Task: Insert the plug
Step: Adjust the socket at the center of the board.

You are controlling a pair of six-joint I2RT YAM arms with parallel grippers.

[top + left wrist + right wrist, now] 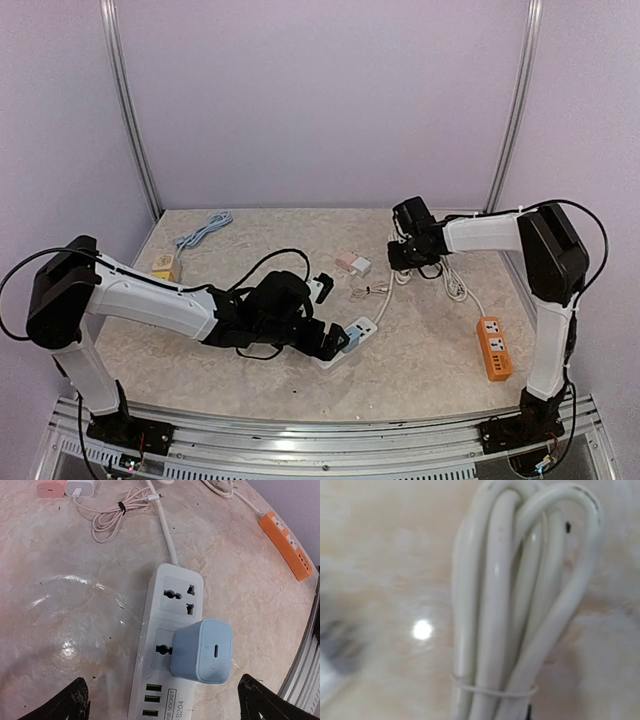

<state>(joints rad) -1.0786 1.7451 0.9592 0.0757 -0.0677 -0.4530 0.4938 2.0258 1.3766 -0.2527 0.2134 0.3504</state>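
Marbled tabletop (430,350), lilac walls. The left gripper (165,702), jaws spread wide, hangs directly over the blue charger (202,651), which sits in the white power strip (172,592), whose length runs away from the gripper. Well right, the right gripper (408,258) pinches a coiled cable (520,605).

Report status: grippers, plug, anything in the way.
Status: left gripper open over blue charger. Then right gripper shut on white cable coil. Charger in white power strip socket, seating unclear. Nothing blocking it.
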